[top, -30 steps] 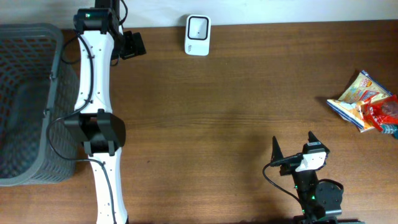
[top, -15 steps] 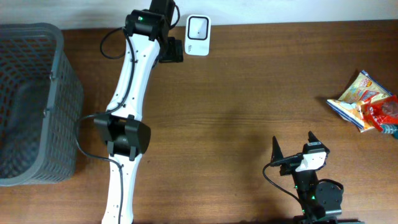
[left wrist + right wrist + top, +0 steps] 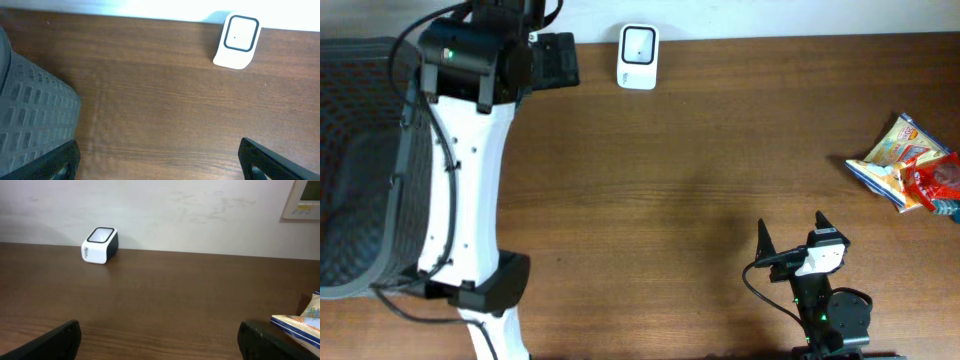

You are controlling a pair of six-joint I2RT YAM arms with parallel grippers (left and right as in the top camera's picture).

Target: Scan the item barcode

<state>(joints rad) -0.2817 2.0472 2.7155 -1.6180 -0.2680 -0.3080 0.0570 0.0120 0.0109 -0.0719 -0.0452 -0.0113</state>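
Where the white left arm (image 3: pixel 460 170) crosses it, the grey mesh basket (image 3: pixel 360 150) at the left end of the table (image 3: pixel 700 150) is partly hidden, and its far side runs out of the overhead view. In the left wrist view only a corner of the basket wall shows. The left gripper (image 3: pixel 161 162) hangs over the table's far edge, between the basket and the white barcode scanner (image 3: pixel 638 57). Its jaws stand wide apart with nothing between them, and only the dark fingertips (image 3: pixel 60 160) show at the bottom corners. The scanner stands at the far edge, its dark-framed window facing up. A small label on its side is too small to read.

Near the front edge the right gripper (image 3: pixel 791 225) also has its jaws spread and empty. The snack packet (image 3: pixel 910 165) lies at the table's right edge, well apart from both grippers and the scanner. Its print is colourful but illegible, and the right wrist view cuts it off. A wall panel (image 3: pixel 303 200) is cut off at that view's top corner.
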